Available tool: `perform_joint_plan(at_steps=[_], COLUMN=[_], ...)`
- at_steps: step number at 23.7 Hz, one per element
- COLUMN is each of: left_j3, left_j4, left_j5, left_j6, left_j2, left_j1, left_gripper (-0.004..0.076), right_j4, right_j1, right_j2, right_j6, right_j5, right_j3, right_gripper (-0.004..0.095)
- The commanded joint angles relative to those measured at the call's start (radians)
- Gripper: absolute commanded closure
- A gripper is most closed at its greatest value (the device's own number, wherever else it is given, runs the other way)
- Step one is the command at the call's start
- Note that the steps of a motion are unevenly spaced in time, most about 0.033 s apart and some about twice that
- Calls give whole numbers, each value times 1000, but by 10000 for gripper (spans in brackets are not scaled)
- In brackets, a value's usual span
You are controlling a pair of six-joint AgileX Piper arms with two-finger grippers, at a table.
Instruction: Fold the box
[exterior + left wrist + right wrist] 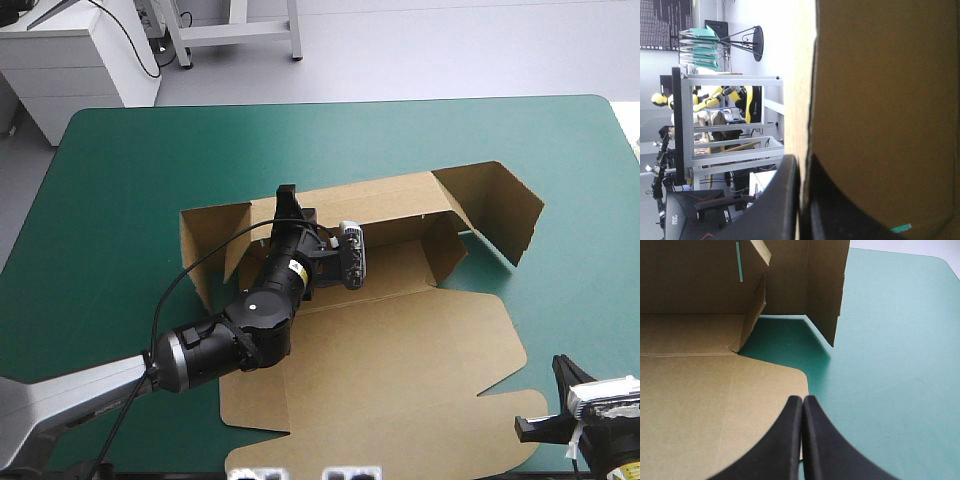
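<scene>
Teal-green cover (120, 200) spreads over the table, and the brown box (400, 350) lies at its middle, toward the near edge — its big lid panel flat, its far wall (380, 195) raised, a side flap (495, 205) standing at the right end. From the near left corner the left arm (240, 325) reaches slantwise over the flat board, its wrist pointed at the far wall. The left gripper (289, 200) has its black fingers clamped on that wall's top edge. By the lid's near right corner the right gripper (802, 399) hovers — fingers pressed together in one point.
</scene>
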Motion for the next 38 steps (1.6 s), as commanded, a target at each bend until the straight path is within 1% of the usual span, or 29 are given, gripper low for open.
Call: perform_joint_plan(at_steps=[1, 2, 3, 6, 9, 11, 14, 21, 24, 26, 29, 32, 34, 37, 38], left_j3=[-25, -25, -19, -19, -19, -19, 3, 48, 48, 48, 48, 48, 48, 48, 48], left_j4=[62, 74, 128, 180, 185, 183, 225, 242, 243, 243, 243, 246, 246, 246, 246], left_j5=[38, 53, 112, 177, 149, 149, 144, 129, 129, 129, 129, 129, 129, 129, 129], left_j6=[-72, -72, -75, -75, -89, -120, -120, -128, -128, -128, -128, -128, -128, -128, -128], left_j2=[-41, -39, -30, -22, -20, -20, -20, -20, -20, -20, -20, -20, -20, -20, -20], left_j1=[-2, -2, -2, -2, -11, -36, -73, -81, -81, -81, -81, -81, -81, -81, -81], left_gripper=[732, 732, 733, 732, 732, 732, 732, 732, 732, 732, 732, 732, 732, 732, 732], right_j4=[8, 8, 8, 8, 8, 8, 8, 8, 6, 6, 10, 12, 12, 16, 16], right_j1=[-6, -6, -6, -6, -6, -6, -6, -6, -6, -6, -6, -6, -6, -6, -6], right_j2=[24, 24, 24, 24, 24, 24, 24, 24, 41, 83, 206, 382, 495, 641, 694], right_j6=[-7, -7, -7, -7, -7, -7, -7, -7, 56, 89, 125, 125, 109, 98, 92], right_j5=[-74, -74, -74, -74, -74, -74, -74, -76, -106, -101, -82, -87, -115, -197, -200], right_j3=[-29, -29, -29, -29, -29, -29, -29, -29, -30, -52, -123, -238, -322, -440, -486], right_gripper=[928, 928, 928, 928, 926, 926, 926, 926, 926, 926, 926, 928, 928, 928, 928])
